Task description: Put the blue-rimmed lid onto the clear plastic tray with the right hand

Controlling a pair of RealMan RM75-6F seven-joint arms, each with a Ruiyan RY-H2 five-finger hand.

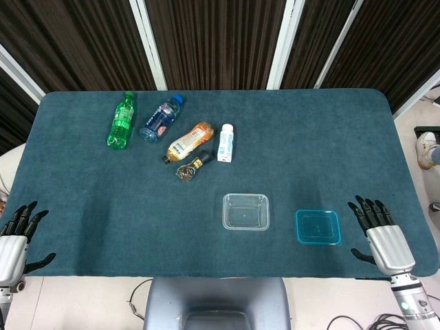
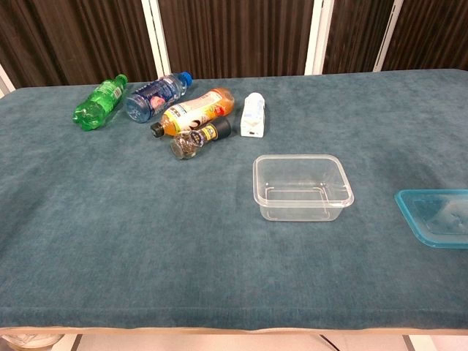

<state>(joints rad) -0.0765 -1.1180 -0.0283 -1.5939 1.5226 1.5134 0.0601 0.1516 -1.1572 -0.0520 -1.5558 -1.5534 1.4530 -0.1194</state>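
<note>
The blue-rimmed lid (image 1: 318,227) (image 2: 437,217) lies flat on the teal cloth at the front right. Just to its left stands the clear plastic tray (image 1: 245,211) (image 2: 301,186), with nothing in it. My right hand (image 1: 379,232) hovers at the table's front right edge, to the right of the lid and apart from it, fingers spread and holding nothing. My left hand (image 1: 17,237) hovers at the front left edge, far from both, fingers apart and holding nothing. Neither hand shows in the chest view.
At the back left lie a green bottle (image 1: 121,119), a blue-capped bottle (image 1: 161,118), an orange bottle (image 1: 190,141), a small dark spice jar (image 1: 192,167) and a small white bottle (image 1: 225,142). The table's front edge runs close below both hands.
</note>
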